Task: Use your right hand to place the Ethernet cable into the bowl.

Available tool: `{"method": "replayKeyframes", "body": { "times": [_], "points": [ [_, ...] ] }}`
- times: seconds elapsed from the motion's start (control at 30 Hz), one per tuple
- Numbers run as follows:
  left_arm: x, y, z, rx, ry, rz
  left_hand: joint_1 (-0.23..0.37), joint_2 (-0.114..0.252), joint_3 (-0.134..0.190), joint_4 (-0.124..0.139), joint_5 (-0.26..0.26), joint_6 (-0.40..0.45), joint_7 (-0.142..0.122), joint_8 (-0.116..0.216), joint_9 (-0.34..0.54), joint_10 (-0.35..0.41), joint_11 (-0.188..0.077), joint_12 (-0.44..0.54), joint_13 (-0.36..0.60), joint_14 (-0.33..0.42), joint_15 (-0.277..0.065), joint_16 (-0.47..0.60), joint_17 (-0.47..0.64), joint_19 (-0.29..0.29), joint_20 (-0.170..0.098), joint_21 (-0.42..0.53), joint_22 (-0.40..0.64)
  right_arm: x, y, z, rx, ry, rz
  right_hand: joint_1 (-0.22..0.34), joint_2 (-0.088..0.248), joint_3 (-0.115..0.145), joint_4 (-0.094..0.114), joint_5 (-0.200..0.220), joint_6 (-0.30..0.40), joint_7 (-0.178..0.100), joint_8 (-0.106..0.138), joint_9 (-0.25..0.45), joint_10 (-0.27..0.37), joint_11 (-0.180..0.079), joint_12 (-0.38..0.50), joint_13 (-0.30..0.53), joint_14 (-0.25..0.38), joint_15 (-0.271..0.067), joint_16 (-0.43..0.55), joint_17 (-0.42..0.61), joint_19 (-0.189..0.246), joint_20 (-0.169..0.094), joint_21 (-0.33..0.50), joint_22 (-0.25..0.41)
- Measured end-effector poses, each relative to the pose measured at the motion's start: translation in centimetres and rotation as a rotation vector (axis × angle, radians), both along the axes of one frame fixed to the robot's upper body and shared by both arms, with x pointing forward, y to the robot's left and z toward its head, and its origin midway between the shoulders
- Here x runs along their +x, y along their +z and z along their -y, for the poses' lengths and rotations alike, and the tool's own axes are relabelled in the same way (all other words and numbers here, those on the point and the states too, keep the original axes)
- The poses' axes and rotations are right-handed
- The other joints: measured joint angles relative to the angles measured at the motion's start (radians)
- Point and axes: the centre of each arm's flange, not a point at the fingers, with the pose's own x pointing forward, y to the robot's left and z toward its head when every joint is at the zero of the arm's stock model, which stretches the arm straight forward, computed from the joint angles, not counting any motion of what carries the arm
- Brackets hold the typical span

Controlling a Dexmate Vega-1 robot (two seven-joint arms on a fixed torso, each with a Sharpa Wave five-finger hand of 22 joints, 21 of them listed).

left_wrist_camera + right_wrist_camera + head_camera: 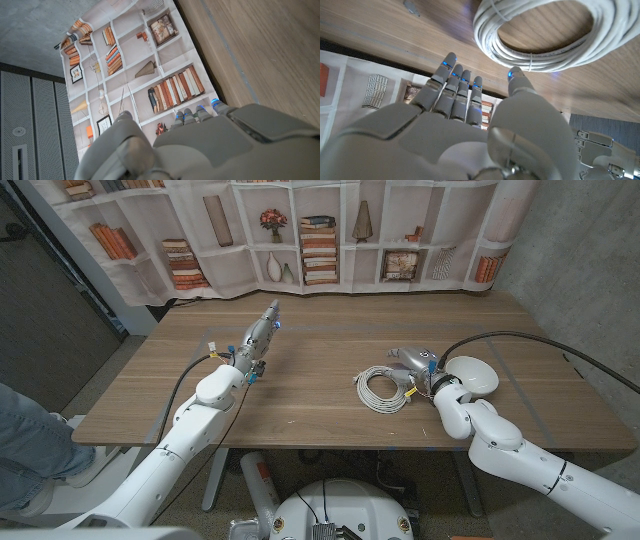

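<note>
Right now I see my right hand (418, 363) on the right side of the wooden desk (320, 330). It sits between the Ethernet cable (382, 390) and the bowl (473, 376). The cable is a white coil lying flat on the desk, just beside my hand on the side nearer the middle. The bowl is white and stands on the desk just beside my hand on the other side, close to the wrist.

In the right wrist view, the fingers (454, 87) of my right hand (470, 125) are stretched out straight and a bit apart. They hold nothing, so this hand is open. The thumb tip (516, 76) is right at the edge of the coil (545, 50), but I cannot tell if it touches it.

My left hand (258, 340) is far away on the left side of the desk, well apart from the cable. Its fingers point away from me, toward the back edge. It holds nothing, and I cannot tell how wide its fingers are spread.

Behind the desk hangs a curtain (300, 230) printed with bookshelves. A person's leg (30, 440) in jeans shows at the left edge.
</note>
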Motion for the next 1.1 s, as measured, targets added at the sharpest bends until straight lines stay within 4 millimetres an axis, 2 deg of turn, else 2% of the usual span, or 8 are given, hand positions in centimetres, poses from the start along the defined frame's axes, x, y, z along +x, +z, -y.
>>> {"method": "replayKeyframes", "body": {
  "times": [0.43, 0.57, 0.67, 0.9, 1.1],
  "points": [
    [-0.1, -0.1, -0.1, 0.001, 0.001, -0.003, 0.0, 0.0, -0.003, -0.003, 0.0, 0.0, 0.0, 0.0, 0.0, 0.0, 0.0, 0.0, 0.0, 0.0, 0.0, 0.0, 0.0, 0.0, 0.0, 0.0, 0.0, 0.4, -0.7, -0.2, -0.029, -0.037, 0.003, 0.0, 0.0, -0.004, 0.004, 0.0, -0.001, 0.001, 0.0, 0.0, 0.004, -0.011, 0.004, 0.006, 0.011, -0.011, 0.0, 0.005, 0.006, -0.006, -0.008, 0.001],
    [-0.1, -0.1, -0.2, 0.001, 0.002, -0.005, 0.0, 0.0, -0.008, 0.001, 0.0, 0.0, 0.0, 0.0, 0.0, 0.0, 0.0, 0.0, 0.0, 0.0, 0.0, 0.0, 0.0, 0.0, 0.0, 0.0, 0.0, 0.5, -0.8, -0.3, -0.036, -0.041, -0.001, 0.0, 0.0, -0.004, 0.004, 0.0, 0.01, -0.009, 0.0, 0.0, 0.013, -0.016, 0.008, 0.007, 0.02, -0.016, 0.004, 0.008, 0.005, -0.006, -0.008, 0.005],
    [-0.1, -0.2, -0.2, 0.001, 0.003, -0.007, 0.0, 0.0, -0.008, 0.001, 0.0, 0.0, 0.0, 0.0, 0.0, 0.0, 0.0, 0.0, 0.0, 0.0, 0.0, 0.0, 0.0, 0.0, 0.0, 0.0, 0.0, 0.6, -0.9, -0.3, -0.04, -0.046, -0.004, 0.0, 0.0, 0.0, 0.008, 0.0, 0.024, -0.016, 0.0, 0.0, 0.022, -0.018, 0.008, 0.011, 0.033, -0.022, 0.007, 0.009, 0.005, -0.016, -0.012, 0.005],
    [-0.1, -0.2, -0.3, 0.0, 0.005, -0.008, 0.0, 0.0, -0.007, 0.001, 0.0, 0.0, 0.0, 0.0, 0.0, 0.0, 0.0, 0.0, 0.0, 0.0, 0.0, 0.0, 0.0, 0.0, 0.0, -0.004, 0.0, 0.9, -1.3, -0.4, -0.049, -0.057, -0.012, 0.0, 0.0, -0.004, 0.012, 0.0, 0.036, -0.029, 0.0, 0.0, 0.036, -0.021, 0.02, 0.014, 0.045, -0.02, 0.013, 0.014, 0.005, -0.016, -0.012, 0.005],
    [-0.1, -0.2, -0.3, 0.0, 0.005, -0.008, 0.001, 0.001, -0.007, 0.001, 0.0, 0.0, 0.0, 0.0, 0.0, 0.0, 0.0, 0.0, 0.0, 0.0, 0.0, 0.0, 0.0, 0.0, 0.0, -0.004, 0.0, 1.1, -1.7, -0.3, -0.053, -0.065, -0.016, 0.0, 0.0, -0.004, 0.012, 0.0, 0.046, -0.03, 0.005, 0.0, 0.049, -0.03, 0.023, 0.016, 0.047, -0.021, 0.016, 0.019, 0.005, -0.016, -0.012, 0.005]
  ]
}}
